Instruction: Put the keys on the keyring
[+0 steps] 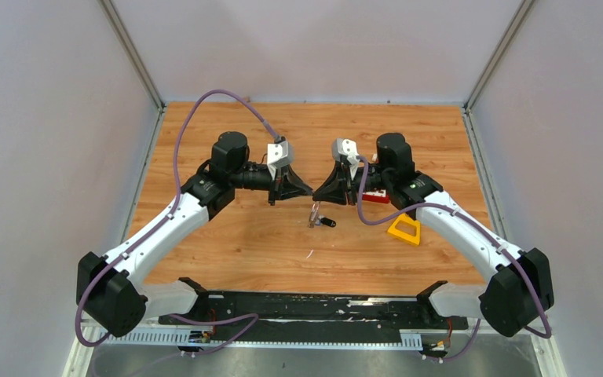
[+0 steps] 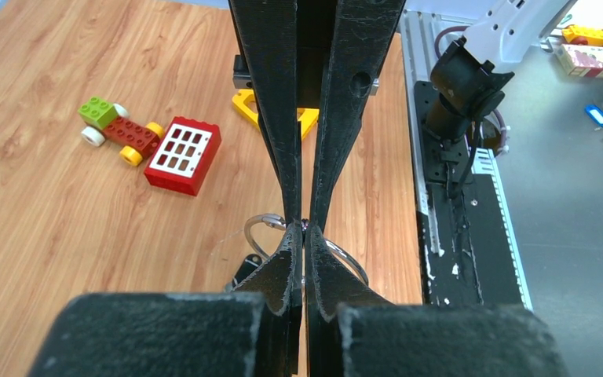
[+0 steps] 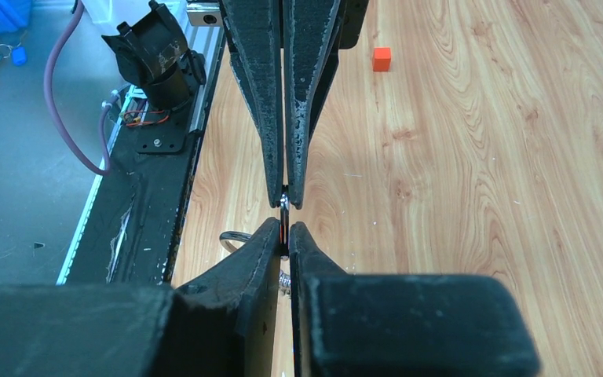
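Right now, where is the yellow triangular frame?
Top view: the yellow triangular frame lies on the table, right of centre, beside the right arm, near the red block.

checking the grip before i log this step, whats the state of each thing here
left gripper: shut on the keyring
right gripper: shut on thin metal, apparently the keyring wire too
keyring: pinched at both sets of fingertips
key: black head beside the ring; threaded or not, cannot tell
yellow frame: lying flat, not held
red window block: lying flat, not held
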